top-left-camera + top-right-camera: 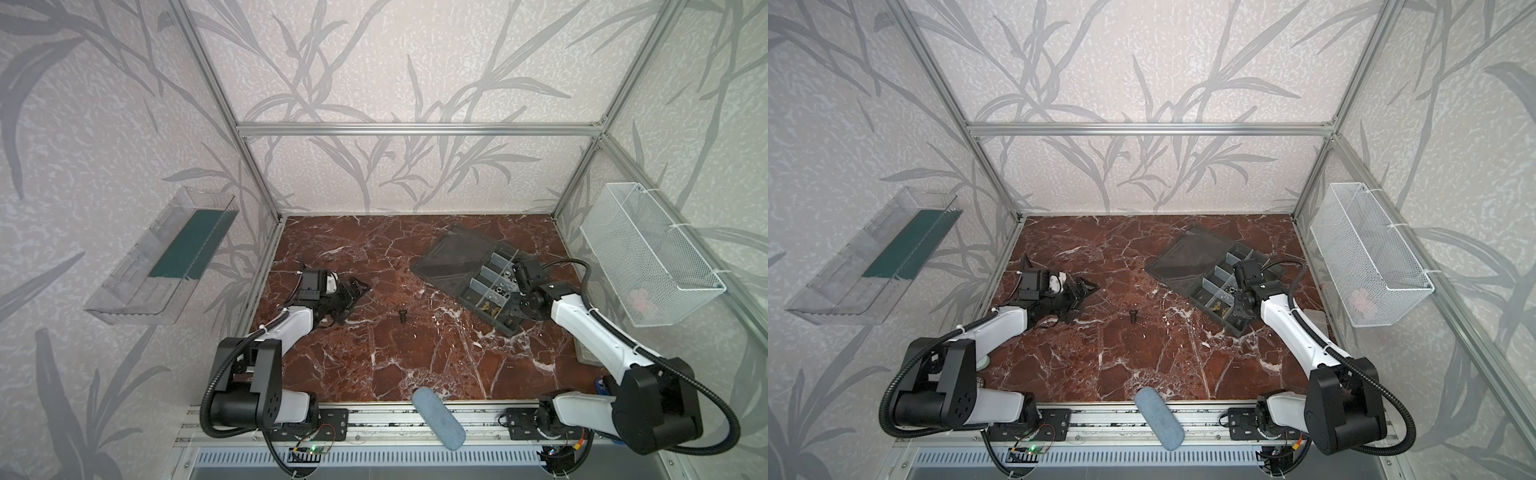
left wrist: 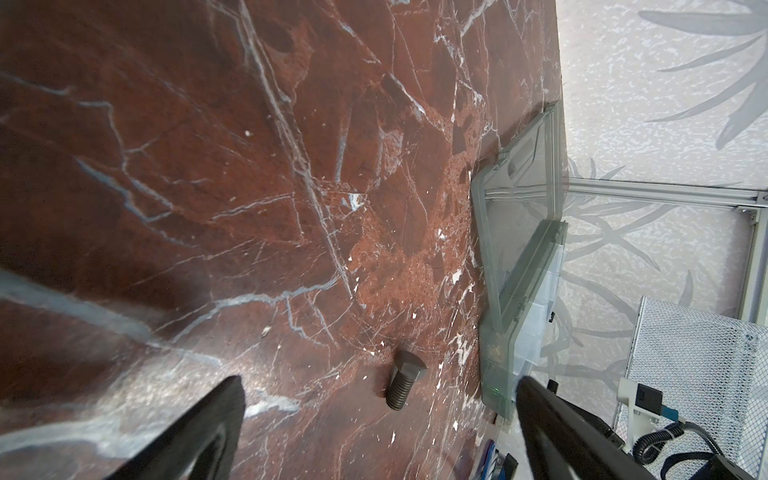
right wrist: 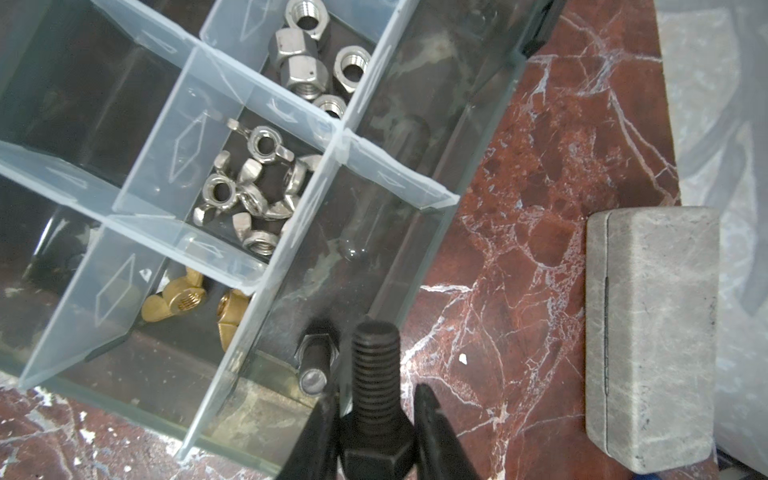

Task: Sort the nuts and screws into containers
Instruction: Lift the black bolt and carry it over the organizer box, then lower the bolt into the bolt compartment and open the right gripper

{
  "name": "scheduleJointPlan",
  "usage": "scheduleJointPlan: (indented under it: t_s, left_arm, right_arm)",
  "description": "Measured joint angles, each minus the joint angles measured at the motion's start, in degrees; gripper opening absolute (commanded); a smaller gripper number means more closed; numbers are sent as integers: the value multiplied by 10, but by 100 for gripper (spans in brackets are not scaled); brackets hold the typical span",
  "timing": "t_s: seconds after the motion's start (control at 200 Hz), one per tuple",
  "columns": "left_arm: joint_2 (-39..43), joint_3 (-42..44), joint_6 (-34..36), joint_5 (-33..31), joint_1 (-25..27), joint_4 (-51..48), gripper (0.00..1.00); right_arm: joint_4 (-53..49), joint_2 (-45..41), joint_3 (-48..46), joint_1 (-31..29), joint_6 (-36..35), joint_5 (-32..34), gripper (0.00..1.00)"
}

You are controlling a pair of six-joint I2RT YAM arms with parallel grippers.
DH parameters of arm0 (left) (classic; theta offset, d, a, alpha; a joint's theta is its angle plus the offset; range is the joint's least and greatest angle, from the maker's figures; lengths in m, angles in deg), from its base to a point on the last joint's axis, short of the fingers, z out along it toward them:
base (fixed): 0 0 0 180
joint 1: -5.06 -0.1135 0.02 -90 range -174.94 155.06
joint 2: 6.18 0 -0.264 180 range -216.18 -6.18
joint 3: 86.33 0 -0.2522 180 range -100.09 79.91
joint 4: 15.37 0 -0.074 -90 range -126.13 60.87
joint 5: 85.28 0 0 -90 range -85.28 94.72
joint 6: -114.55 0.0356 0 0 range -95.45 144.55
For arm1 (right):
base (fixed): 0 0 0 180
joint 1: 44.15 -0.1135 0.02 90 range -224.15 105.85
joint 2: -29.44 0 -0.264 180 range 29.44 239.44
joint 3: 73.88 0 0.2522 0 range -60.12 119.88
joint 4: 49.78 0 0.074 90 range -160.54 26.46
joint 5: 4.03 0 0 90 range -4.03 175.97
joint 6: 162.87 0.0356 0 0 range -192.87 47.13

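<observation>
Pinching a black, threaded, hex-headed screw is the right hand; left hand spread wide.

The bench is red-brown marble with white veins. The walls show grey leaves on off-white. The organizer box is dark grey, its dividers clear. Hex nuts are silver, some wing nuts brass-coloured, the screw black, the basket white.
</observation>
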Motion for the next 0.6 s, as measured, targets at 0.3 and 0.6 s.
scheduleJointPlan:
  t_s: [0.3, 0.6]
  left_arm:
    - [0, 0, 0, 0, 0, 0, 100]
    - [0, 0, 0, 0, 0, -1, 99]
  right_arm:
    - [18, 55, 4, 10, -7, -9, 0]
    - [25, 98, 47, 11, -16, -25, 0]
